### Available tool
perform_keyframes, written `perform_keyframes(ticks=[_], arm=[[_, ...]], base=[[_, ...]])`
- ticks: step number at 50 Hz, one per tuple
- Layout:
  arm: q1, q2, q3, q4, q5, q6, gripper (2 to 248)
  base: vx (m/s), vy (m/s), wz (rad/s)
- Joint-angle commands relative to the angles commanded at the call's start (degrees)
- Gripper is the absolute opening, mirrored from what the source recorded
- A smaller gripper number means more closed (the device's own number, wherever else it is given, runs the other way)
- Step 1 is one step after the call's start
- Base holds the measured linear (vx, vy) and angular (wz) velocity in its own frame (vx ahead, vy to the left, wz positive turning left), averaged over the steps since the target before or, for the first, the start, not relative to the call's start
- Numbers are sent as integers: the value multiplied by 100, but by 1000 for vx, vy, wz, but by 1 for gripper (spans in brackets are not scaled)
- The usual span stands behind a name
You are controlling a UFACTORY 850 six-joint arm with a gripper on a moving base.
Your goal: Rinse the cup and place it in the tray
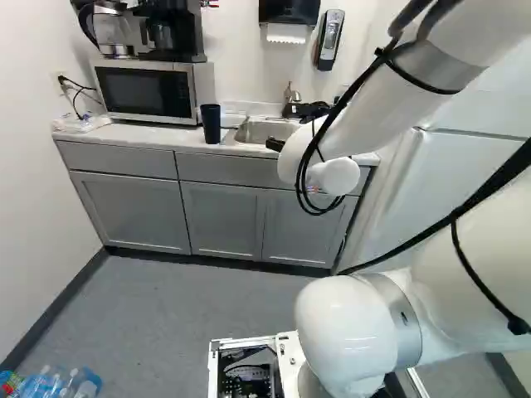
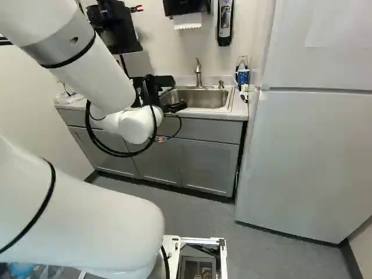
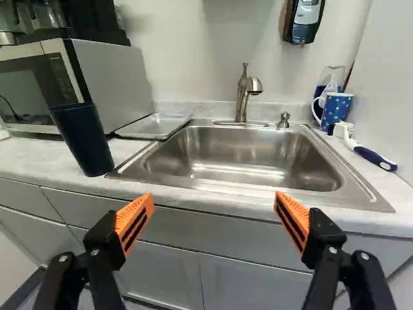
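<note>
The tall dark-blue tapered cup (image 3: 84,141) stands on the pale marbled surface (image 3: 32,157), beside the steel sink (image 3: 239,152) and outside the shallow metal tray (image 3: 153,126); the black, orange-padded pincer (image 3: 213,196) is spread, so both rinsing and placing seem to remain.

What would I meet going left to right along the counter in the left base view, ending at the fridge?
Microwave, dark blue cup, tray, sink, then the white fridge.

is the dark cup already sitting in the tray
No, the dark cup stands on the counter beside the microwave, with the tray apart from it.
</note>
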Motion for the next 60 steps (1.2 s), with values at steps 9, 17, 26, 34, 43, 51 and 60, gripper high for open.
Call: perform_keyframes(ticks=[9,17,26,34,43,51,60], arm=[[0,7,-111,0,-117,0,247],[0,16,-208,0,-124,0,247],[0,20,-321,0,-146,0,247],[0,19,-423,0,-211,0,247],[0,16,-541,0,-309,0,247],[0,10,-647,0,-401,0,247],[0,0,-768,0,-505,0,247]], base=[[0,0,0],[0,0,0],[0,0,0],[0,0,0],[0,0,0],[0,0,0],[0,0,0]])
